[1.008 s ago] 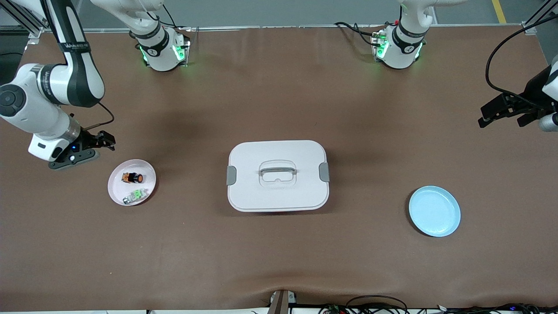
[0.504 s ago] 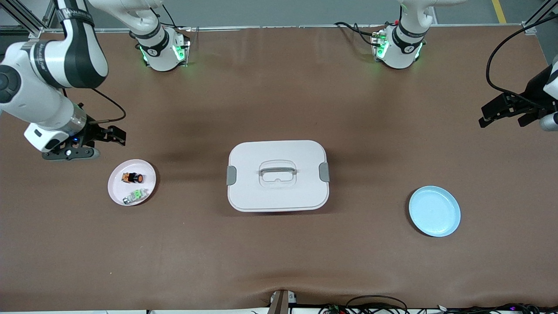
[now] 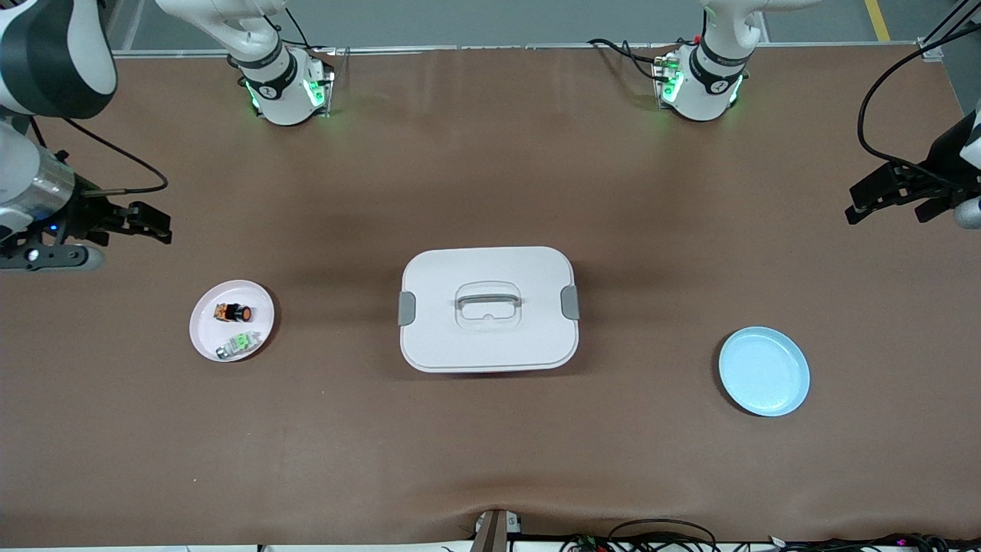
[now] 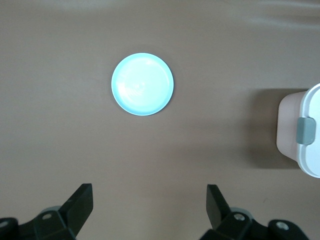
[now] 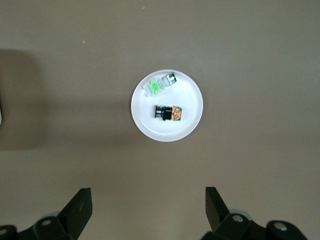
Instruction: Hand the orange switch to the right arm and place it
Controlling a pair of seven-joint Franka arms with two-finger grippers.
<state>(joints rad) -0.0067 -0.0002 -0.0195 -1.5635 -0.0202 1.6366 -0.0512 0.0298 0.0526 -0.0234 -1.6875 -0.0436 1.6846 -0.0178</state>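
The brown worktop [image 3: 490,460] carries a white lidded box [image 3: 488,309] at its middle, a blue plate [image 3: 764,371] toward my left arm's end and a pink dish [image 3: 207,337] toward my right arm's end. The orange switch [image 3: 234,312] lies in that dish beside a green switch [image 3: 239,344]. My right gripper [image 3: 149,223] hangs over bare worktop near the dish, fingers spread wide and empty. My left gripper [image 3: 889,201] waits over its end, fingers wide apart, holding nothing.

White lidded box [image 3: 488,308], blue plate [image 3: 764,371], pink dish [image 3: 205,330]
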